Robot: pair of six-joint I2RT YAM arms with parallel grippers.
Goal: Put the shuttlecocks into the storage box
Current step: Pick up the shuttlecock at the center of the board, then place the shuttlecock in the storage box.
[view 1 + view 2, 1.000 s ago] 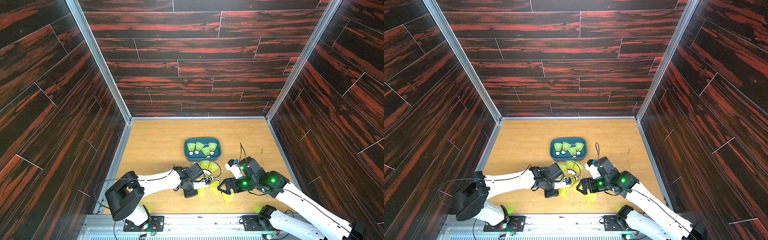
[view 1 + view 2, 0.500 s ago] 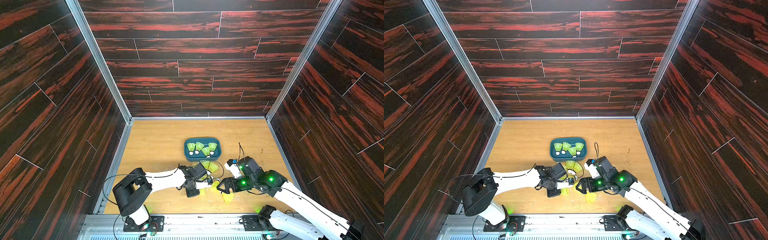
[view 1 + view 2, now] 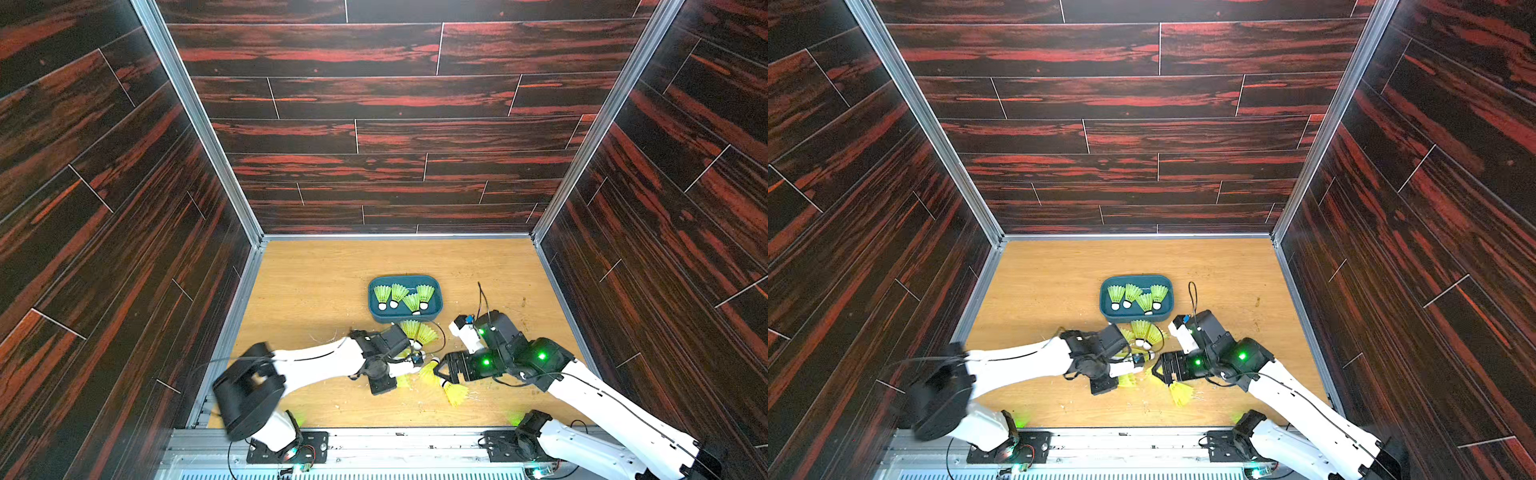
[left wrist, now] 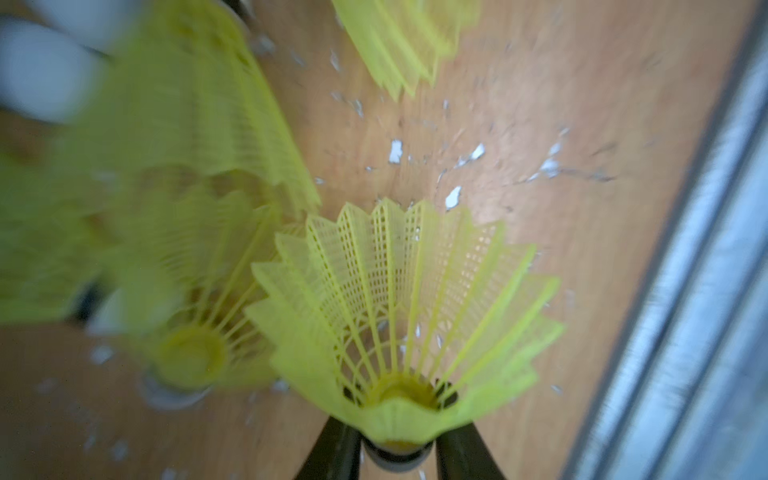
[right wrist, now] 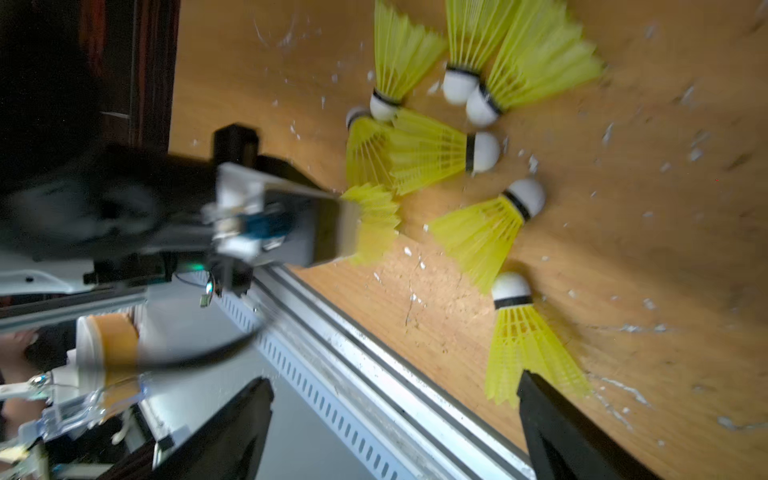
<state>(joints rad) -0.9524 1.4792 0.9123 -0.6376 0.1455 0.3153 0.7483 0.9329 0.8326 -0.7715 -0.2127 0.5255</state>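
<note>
Checking L gripper (image 4: 397, 436) first: jaws were part open a sec ago, now shut on one shuttlecock (image 4: 399, 316), pinched at the skirt base by the cork, skirt fanning away from the jaws. In both top views it sits low over the table (image 3: 316, 291), near side of the box (image 3: 386, 318), approx where it was a sec ago; only the L arm's rear joints have swung. No lift yet, as far as I can judge. R gripper (image 5: 395, 378): jaws wide apart, nothing held; one finger overlaps the skirt of a loose shuttlecock (image 5: 528, 345) in the R wrist view, contact can't be told. R arm has barely shifted. Box holds four shuttlecocks (image 3: 399, 293), same count as before. Approx seven more lie loose on the table, two just beside the box's near wall, the rest betw. the grippers and toward the front rail (image 5: 374, 353). Assessment: grasp step looks complete, so next is lift and carry to the box. Task roughly a third done. Risk noted: neighbours crowd the held one, may drag on lift.
</note>
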